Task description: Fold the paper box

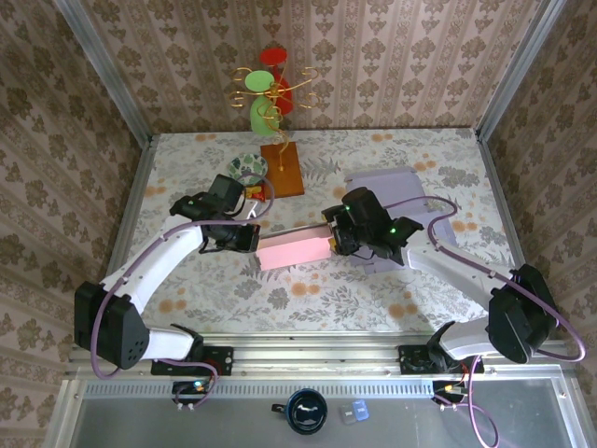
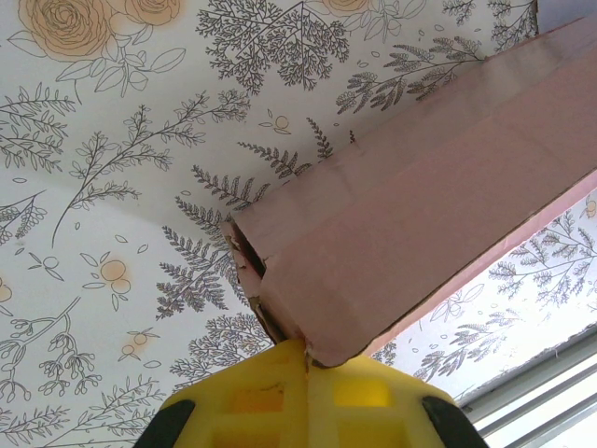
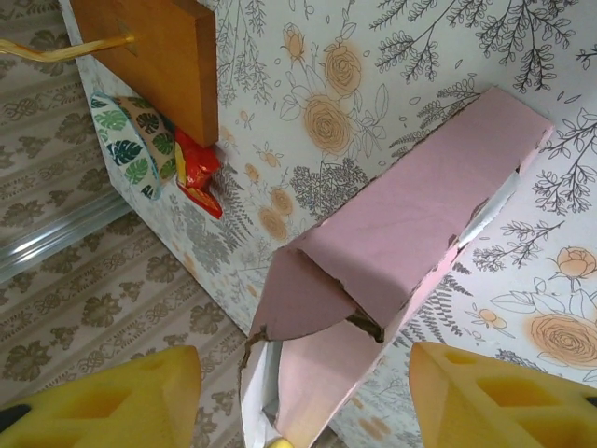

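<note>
The pink paper box is held long-ways above the floral desk, midway between the two arms. The left claw is closed, pinching a thin edge at the box's left end, while the right claw stands open with its yellow fingers either side of the right end, apparently not touching it. The box looks light, hollow and thin-walled, so it should crush or skid under little force. Its end flap is creased and ragged at the fold. The safest holds are likely on the stiffer folded edges and corners, with flaps pushed near their crease lines.
</note>
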